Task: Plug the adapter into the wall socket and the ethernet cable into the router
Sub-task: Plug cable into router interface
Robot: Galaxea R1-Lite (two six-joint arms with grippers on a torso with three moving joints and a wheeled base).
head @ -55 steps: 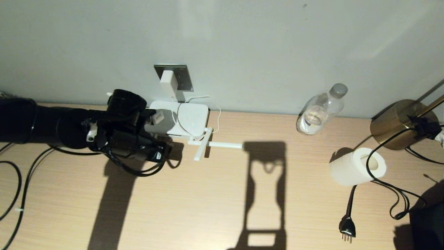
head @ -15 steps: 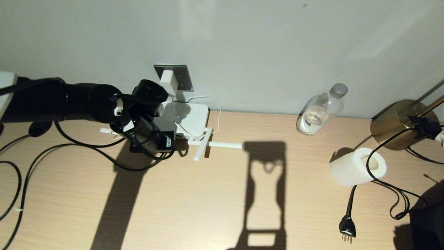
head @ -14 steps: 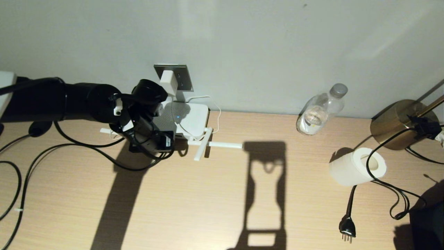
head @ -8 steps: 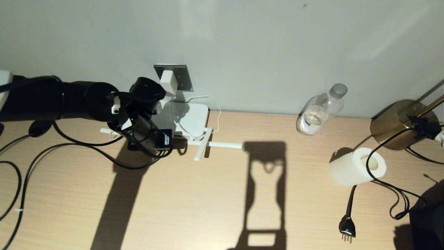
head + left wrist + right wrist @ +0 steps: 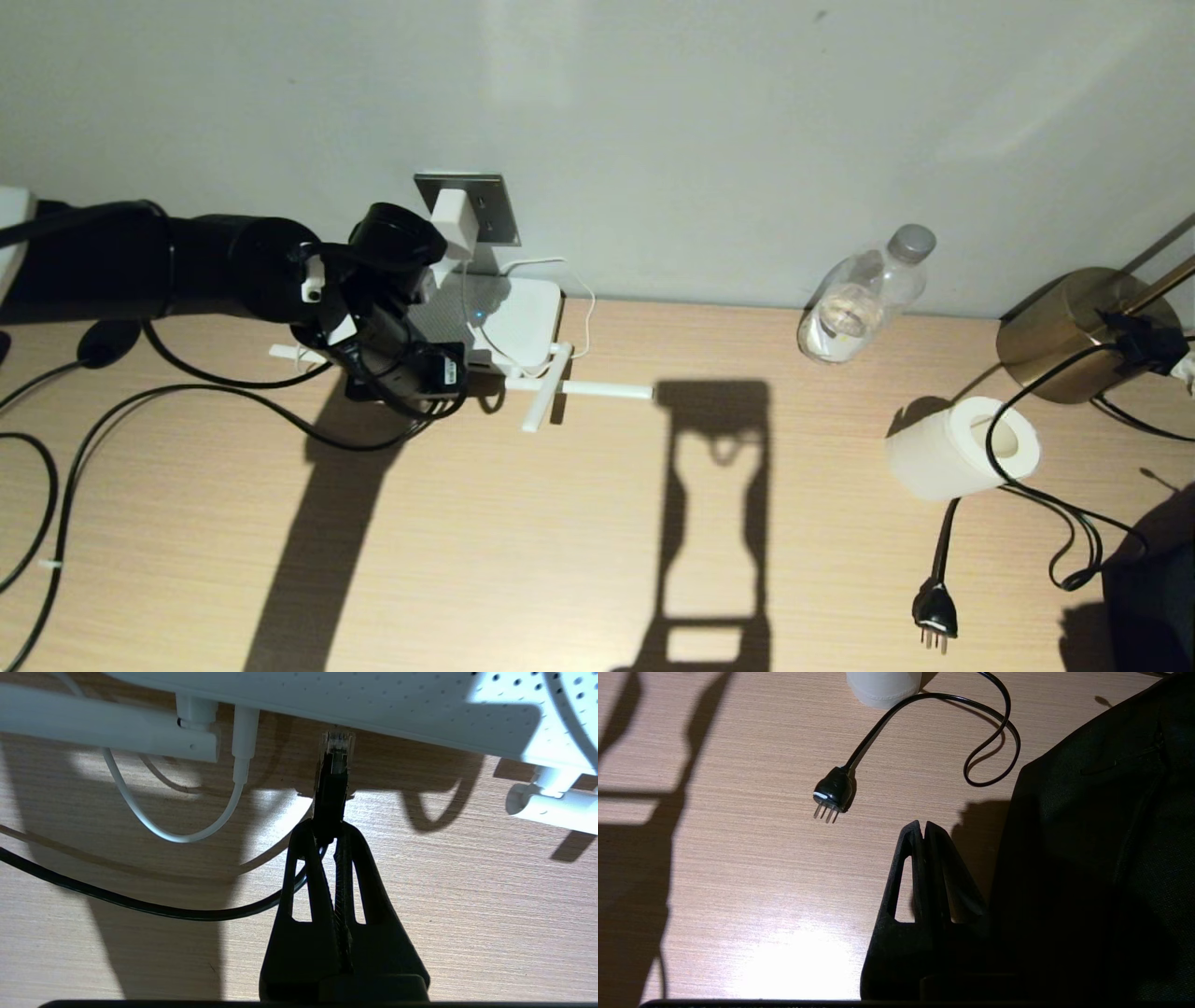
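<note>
The white router (image 5: 518,317) lies against the wall, antennas (image 5: 546,397) spread on the desk. Above it the white adapter (image 5: 454,217) sits in the grey wall socket (image 5: 495,210), its thin cord (image 5: 187,835) running to the router (image 5: 373,704). My left arm (image 5: 233,280) reaches in from the left to the router's near edge. My left gripper (image 5: 327,830) is shut on the black boot of the ethernet cable (image 5: 331,788). The clear connector (image 5: 337,746) meets the router's edge; whether it sits inside a port is hidden. My right gripper (image 5: 923,828) hangs shut and empty over the desk.
A water bottle (image 5: 864,299), a brass lamp base (image 5: 1064,336) and a paper roll (image 5: 962,448) stand at the right. A black three-pin plug (image 5: 935,611) lies near a dark bag (image 5: 1153,597). Loose black cables (image 5: 56,523) trail at the left.
Since the oldest frame my left arm has moved slightly toward the wall and to the right by the router's near edge, carrying the connector. Over the last second it has barely shifted.
</note>
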